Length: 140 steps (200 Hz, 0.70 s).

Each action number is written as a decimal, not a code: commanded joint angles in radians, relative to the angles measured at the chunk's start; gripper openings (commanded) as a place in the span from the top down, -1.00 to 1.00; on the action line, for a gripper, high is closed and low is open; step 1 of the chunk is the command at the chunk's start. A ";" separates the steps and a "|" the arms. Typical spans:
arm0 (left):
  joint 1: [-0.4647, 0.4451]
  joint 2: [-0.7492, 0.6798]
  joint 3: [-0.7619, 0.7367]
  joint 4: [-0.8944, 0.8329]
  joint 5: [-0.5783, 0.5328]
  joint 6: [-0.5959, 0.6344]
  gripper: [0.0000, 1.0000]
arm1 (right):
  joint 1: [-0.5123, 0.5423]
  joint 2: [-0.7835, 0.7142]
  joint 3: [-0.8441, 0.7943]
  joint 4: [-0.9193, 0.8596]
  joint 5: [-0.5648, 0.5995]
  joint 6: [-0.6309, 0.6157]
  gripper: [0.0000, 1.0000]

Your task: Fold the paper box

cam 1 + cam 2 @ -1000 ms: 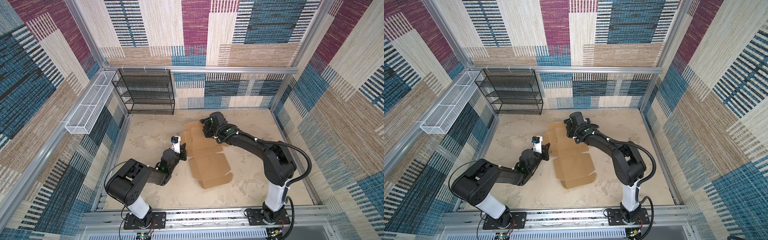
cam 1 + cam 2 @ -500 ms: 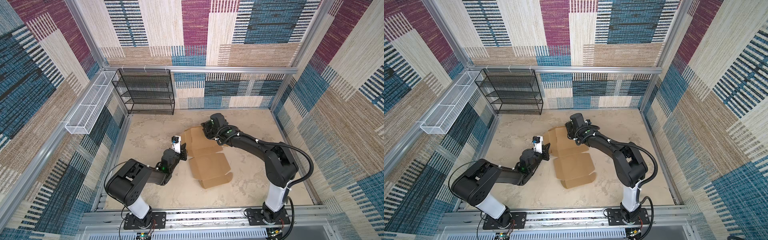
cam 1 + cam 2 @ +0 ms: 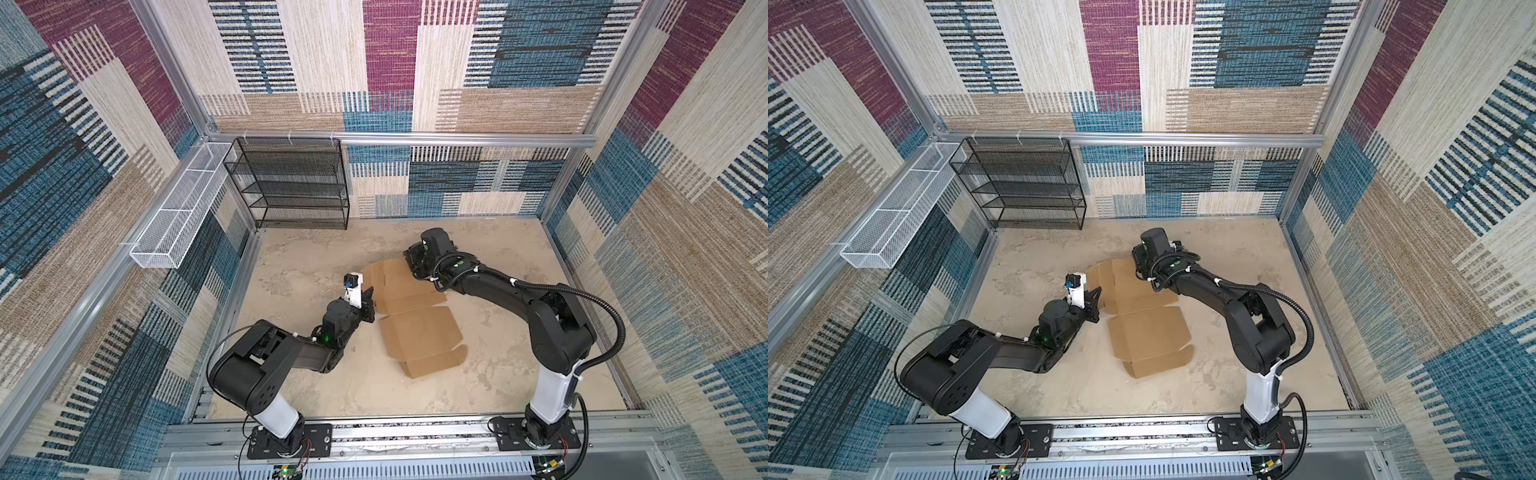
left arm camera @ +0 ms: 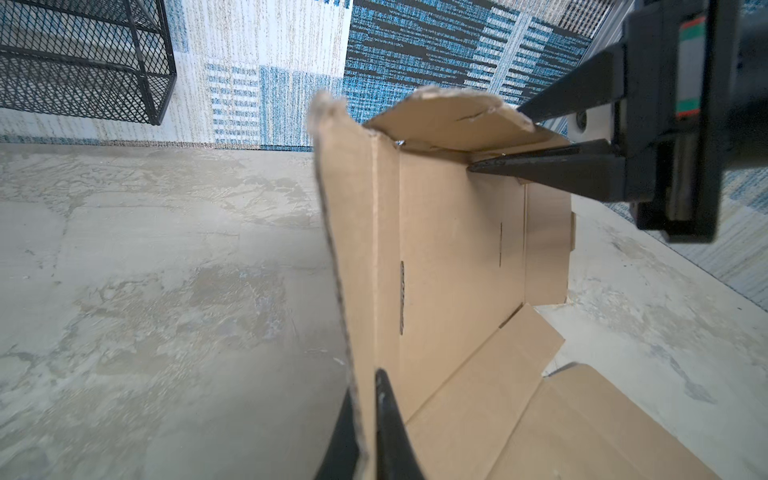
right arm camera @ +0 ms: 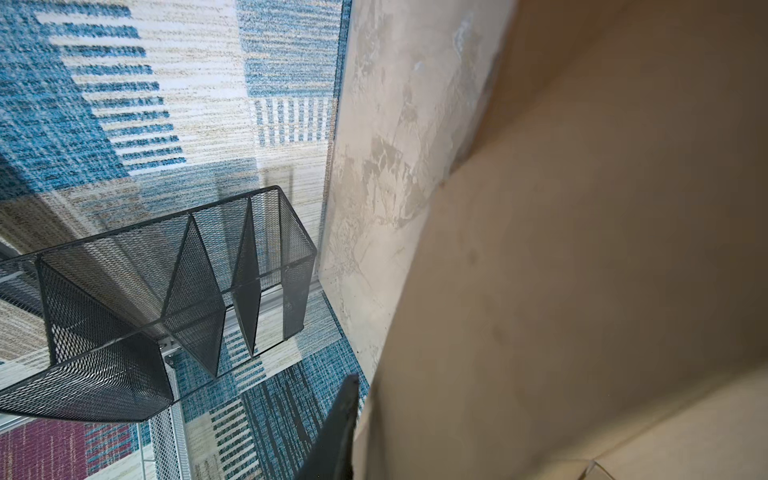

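Over the last second the jaws of the right gripper (image 4: 494,140) are brought much closer together around the far flap of the paper box (image 3: 419,332), while the arm itself is hardly shifted in either top view. The left gripper (image 4: 365,424) is kept clenched on the raised side wall, whose cut edge is seen pinched between its two fingers (image 4: 390,424). It is judged that the far flap is being taken so that it can be lifted and turned inward while the side wall is held upright from the other side. Whether that flap is already pinched cannot be told: one finger is seen above it and one beneath, with the card between them. The box is laid open on the table (image 3: 332,374), between the two arms, and its near panels are left flat and untouched. The right gripper is set at the box's far end and the left gripper at its left edge, apart from each other.
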 commanded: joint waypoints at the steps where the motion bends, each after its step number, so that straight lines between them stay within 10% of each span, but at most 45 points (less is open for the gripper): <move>1: -0.001 -0.003 0.006 0.033 0.023 0.010 1.00 | 0.001 -0.013 -0.012 0.034 0.018 -0.001 0.64; 51: -0.001 0.018 -0.014 0.062 0.021 -0.012 0.94 | 0.000 -0.030 -0.044 0.068 0.021 0.006 0.75; 140: 0.000 0.029 -0.034 0.037 -0.025 -0.047 0.29 | 0.000 -0.055 -0.085 0.148 0.018 0.011 0.85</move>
